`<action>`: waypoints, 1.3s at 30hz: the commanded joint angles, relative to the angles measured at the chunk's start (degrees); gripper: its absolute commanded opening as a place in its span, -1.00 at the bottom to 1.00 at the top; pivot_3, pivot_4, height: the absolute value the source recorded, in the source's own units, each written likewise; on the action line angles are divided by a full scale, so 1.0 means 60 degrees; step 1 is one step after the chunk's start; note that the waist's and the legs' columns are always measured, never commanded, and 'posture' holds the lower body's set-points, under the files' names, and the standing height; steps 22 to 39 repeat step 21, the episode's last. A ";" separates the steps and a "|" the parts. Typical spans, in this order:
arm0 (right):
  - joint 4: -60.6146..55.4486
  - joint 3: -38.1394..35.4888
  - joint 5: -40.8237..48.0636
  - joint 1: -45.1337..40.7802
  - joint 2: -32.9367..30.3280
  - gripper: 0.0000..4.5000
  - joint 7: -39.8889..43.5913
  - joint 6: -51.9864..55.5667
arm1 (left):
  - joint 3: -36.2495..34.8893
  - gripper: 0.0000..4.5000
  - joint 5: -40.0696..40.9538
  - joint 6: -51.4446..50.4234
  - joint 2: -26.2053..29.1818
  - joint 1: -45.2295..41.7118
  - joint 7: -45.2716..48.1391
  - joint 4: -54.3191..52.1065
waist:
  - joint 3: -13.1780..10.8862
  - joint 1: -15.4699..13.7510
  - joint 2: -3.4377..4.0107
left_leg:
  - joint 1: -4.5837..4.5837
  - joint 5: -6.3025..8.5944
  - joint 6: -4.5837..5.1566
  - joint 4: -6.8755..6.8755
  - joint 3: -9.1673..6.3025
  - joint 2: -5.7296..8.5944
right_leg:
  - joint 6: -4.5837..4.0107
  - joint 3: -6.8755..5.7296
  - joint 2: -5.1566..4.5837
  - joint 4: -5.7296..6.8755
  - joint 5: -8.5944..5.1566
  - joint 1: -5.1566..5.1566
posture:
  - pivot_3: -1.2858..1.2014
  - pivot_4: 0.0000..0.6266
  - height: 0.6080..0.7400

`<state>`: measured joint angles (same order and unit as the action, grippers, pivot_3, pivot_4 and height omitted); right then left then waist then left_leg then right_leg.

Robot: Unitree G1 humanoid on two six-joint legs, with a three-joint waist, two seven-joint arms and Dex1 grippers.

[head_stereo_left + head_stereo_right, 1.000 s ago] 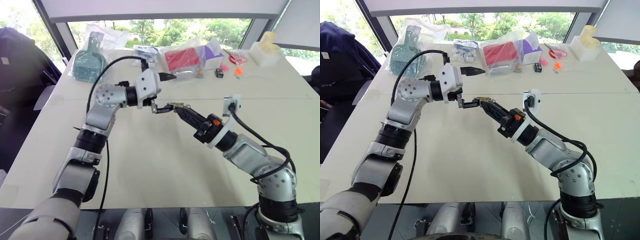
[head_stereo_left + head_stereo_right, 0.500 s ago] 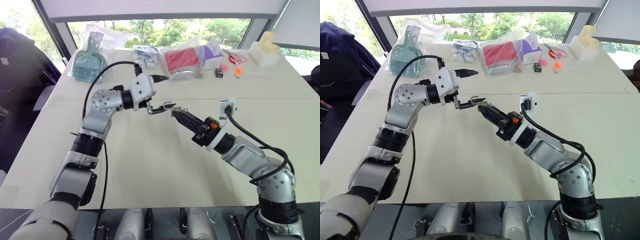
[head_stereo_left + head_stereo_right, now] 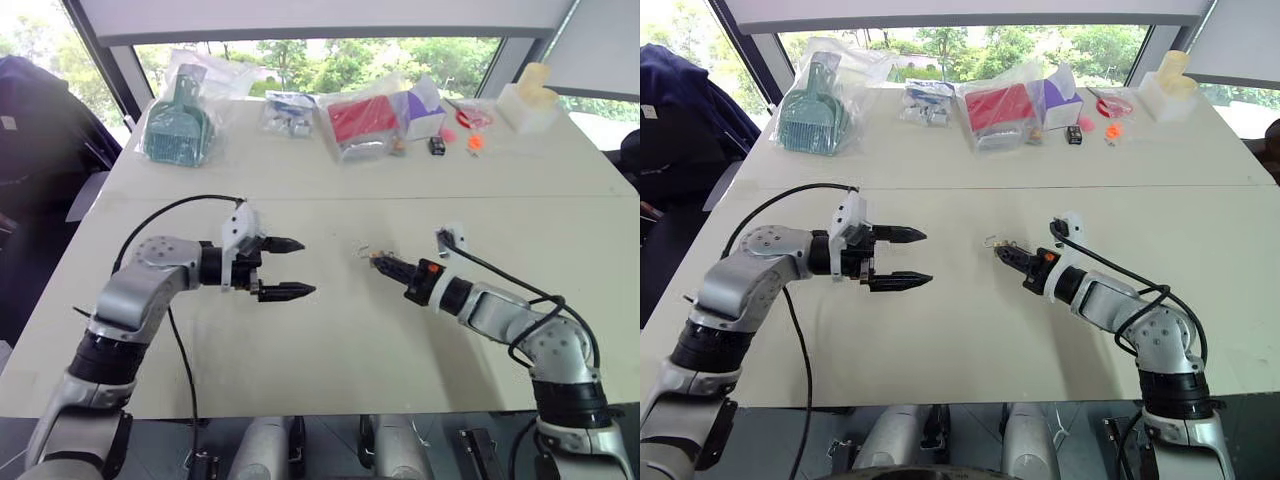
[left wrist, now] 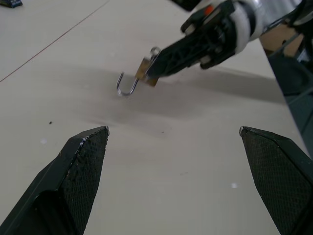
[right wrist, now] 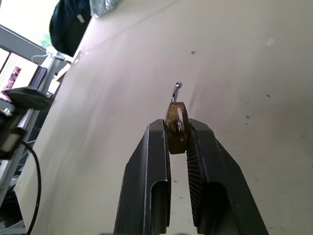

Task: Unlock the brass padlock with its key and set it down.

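The left tool (image 3: 290, 267) hangs well above the centre-left worktop, its two fingers spread wide and empty. A second earlier it was raised at mid-worktop, meeting the right tool tip to tip; it has since drawn back to the left and dropped.

The right tool (image 3: 381, 264) has also sunk and now lies just above the worktop at centre-right, its fingers clamped on the brass padlock (image 4: 145, 72). The silvery shackle (image 4: 127, 86) stands swung open, its free end hanging clear of the body close to the surface. The key (image 5: 179, 122) appears to sit in the keyhole facing the right wrist camera, though this is too small to confirm.

With the shackle free, the unlocking looks done; what remains is releasing the padlock onto the worktop.

Along the far edge lie a green scoop (image 3: 178, 125) in a bag, a red packet (image 3: 364, 119), a purple box (image 3: 427, 107) and a pale block (image 3: 527, 95).
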<state>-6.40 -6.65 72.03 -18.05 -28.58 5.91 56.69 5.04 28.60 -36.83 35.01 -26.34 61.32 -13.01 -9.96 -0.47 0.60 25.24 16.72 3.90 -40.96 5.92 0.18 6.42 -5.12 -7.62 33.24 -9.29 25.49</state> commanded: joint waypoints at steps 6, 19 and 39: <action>0.1103 0.0143 -0.1308 -0.0677 0.0019 -0.15 0.1541 0.0255 | -0.0155 1.00 0.0057 -0.0258 -0.0713 0.0681 -0.1602 -0.0801 | 0.0000 -0.0041 0.0000 | 0.0000 -0.0012 -0.0018 0.0001 0.0002 0.0001 | 0.0002 -0.0001 0.0005 0.0000 0.0001 -0.0004 | 0.03 -0.52 0.93; -0.2045 -0.1548 -0.4308 0.2544 -0.3450 0.99 0.4631 -0.2016 | -0.0277 1.00 -0.0075 -0.0258 -0.1059 0.2086 -0.3048 -0.1454 | 0.0006 -0.0050 0.0008 | 0.0005 -0.0006 -0.0013 0.0000 0.0009 0.0012 | 0.0003 0.0001 -0.0011 -0.0017 -0.0001 -0.0005 | 0.03 -0.52 0.93; -0.2473 -0.2009 -0.4460 0.3170 -0.3352 0.99 0.4651 -0.2377 | -0.0160 1.00 -0.0408 -0.0158 -0.1161 0.2345 -0.3453 -0.1415 | 0.0006 -0.0052 0.0003 | -0.0007 -0.0002 -0.0009 0.0007 0.0004 0.0003 | 0.0008 0.0000 -0.0006 -0.0012 -0.0004 -0.0011 | 0.03 -0.52 0.93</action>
